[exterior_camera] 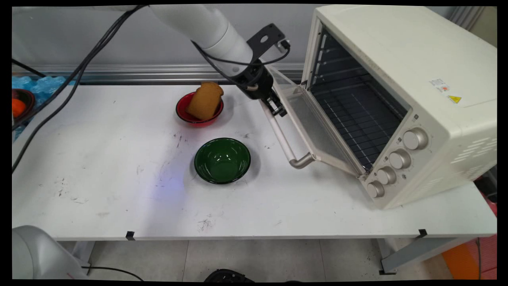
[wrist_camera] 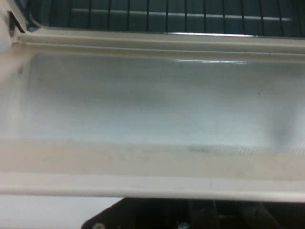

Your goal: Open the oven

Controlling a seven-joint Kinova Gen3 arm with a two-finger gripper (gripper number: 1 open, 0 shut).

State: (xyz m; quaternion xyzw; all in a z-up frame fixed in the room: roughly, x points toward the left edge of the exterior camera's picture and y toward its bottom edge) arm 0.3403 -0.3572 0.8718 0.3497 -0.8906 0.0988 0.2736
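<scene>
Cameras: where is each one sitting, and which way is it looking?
Main view: above the table's near side, looking down across the table to the wall; the white arm and gripper show.
Hand view: on the hand, facing the oven door; only black linkage shows.
Both see the oven door and the rack.

bread in far bowl — near bowl before it, oven right, door down.
</scene>
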